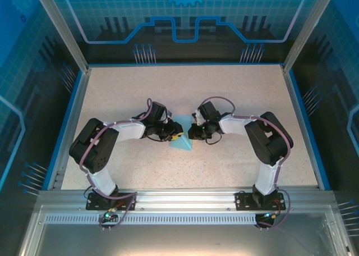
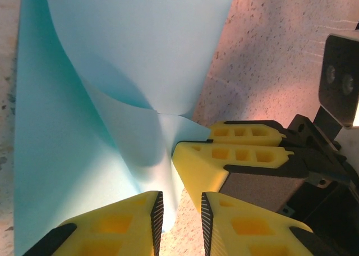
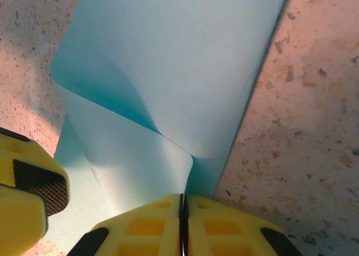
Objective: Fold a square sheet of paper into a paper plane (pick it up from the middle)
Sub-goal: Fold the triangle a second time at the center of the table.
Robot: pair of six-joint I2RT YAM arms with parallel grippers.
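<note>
The square sheet of paper (image 1: 183, 141), pale cyan, lies at the table's middle as a partly folded strip between my two grippers. One flap curls up from it (image 2: 112, 54). My right gripper (image 3: 182, 197) is shut on the curled flap's lower edge (image 3: 140, 155), with the flat part of the sheet beneath. My left gripper (image 2: 181, 205) faces it, jaws a narrow gap apart. The flap's edge reaches into that gap beside the left finger (image 2: 147, 211), and the table shows through. The right gripper's yellow fingers (image 2: 224, 155) sit just beyond. The paper plane is out of view.
The speckled beige table (image 1: 185, 87) is bordered by a blue rim (image 1: 314, 138) and metal frame posts. Both arms (image 1: 112, 138) (image 1: 263, 135) reach inward from their bases on the near rail, wrists almost touching over the paper.
</note>
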